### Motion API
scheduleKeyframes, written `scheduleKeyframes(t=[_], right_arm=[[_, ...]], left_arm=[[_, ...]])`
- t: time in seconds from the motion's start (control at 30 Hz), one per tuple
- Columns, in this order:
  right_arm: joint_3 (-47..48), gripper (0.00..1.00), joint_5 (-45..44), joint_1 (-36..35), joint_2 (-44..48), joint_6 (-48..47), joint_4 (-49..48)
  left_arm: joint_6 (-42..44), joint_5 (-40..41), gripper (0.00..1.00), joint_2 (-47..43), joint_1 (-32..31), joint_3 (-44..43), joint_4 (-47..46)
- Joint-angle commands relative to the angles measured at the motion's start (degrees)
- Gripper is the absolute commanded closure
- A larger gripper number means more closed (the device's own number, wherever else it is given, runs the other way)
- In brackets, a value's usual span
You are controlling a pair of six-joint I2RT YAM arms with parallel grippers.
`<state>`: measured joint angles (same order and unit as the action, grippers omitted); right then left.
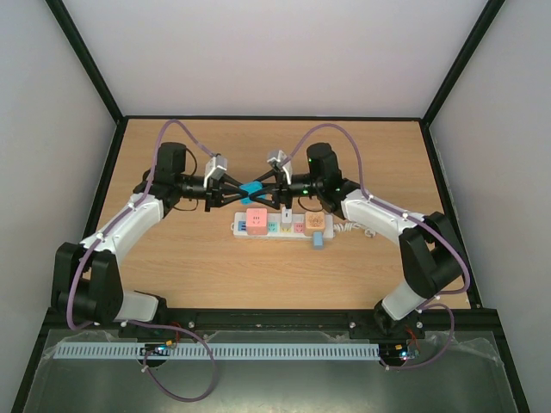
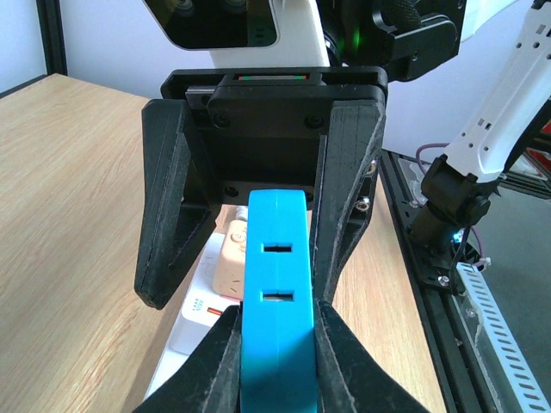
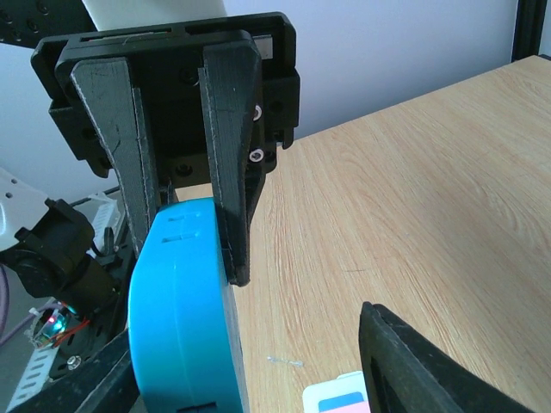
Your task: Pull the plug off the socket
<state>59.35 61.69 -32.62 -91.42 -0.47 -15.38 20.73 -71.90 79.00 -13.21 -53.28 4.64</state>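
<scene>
Top external: plug [image 1: 250, 188] hangs in the air between both grippers, apparently clear of the socket [image 1: 280, 225], which lies mid-table [image 1: 181, 258]. Left wrist: left gripper [image 2: 277, 311] is clamped on the plug's flat sides, while right gripper [image 2: 245, 295] straddles the far end, one finger touching, jaws apart. Right wrist: plug looks like light, stiff, slick plastic, so I'd pinch the flat faces squarely, not the rounded edge.
</scene>
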Motion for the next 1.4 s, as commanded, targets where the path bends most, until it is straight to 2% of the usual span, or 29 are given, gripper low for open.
scheduleKeyframes(t=[0.0, 0.23, 0.4, 0.53, 0.73, 0.83, 0.97, 1.1, 1.37], right_arm=[[2.22, 0.46, -3.58, 3.12, 0.14, 2.01, -4.80], [2.45, 0.46, -5.24, 5.01, 1.39, -2.24, -0.62], [4.57, 0.45, -3.98, 5.15, 1.84, -6.69, 4.92], [8.08, 0.39, 1.21, 5.11, 2.64, -8.64, 10.12], [12.31, 0.29, 1.85, 5.15, 3.59, -14.40, 20.17], [11.69, 0.23, 0.07, 5.11, 4.81, -16.48, 23.07], [10.99, 0.13, -1.37, 5.15, 5.44, -20.90, 27.47], [8.63, 0.07, -3.62, 5.13, 6.35, -21.37, 27.39], [4.63, 0.01, -8.49, 5.20, 7.63, -21.40, 25.05]], left_arm=[[2.57, -4.88, 0.97, -0.82, -0.47, 0.05, 3.59], [2.92, -5.70, 0.97, -0.64, -0.24, -1.37, 5.15], [1.69, -3.06, 0.97, -0.25, 0.82, -2.48, 4.94], [-0.69, 1.08, 0.97, 0.08, 3.13, -3.42, 2.91], [-0.92, 6.47, 0.97, 2.35, 8.10, -6.83, 3.07], [1.20, 14.32, 0.97, 4.21, 10.72, -8.99, 4.21], [3.63, 31.33, 0.97, 6.63, 13.08, -10.00, 1.07], [8.44, 46.77, 0.97, 10.75, 14.62, -10.52, -3.11], [14.52, 63.43, 0.95, 22.29, 18.10, -14.36, -12.03]])
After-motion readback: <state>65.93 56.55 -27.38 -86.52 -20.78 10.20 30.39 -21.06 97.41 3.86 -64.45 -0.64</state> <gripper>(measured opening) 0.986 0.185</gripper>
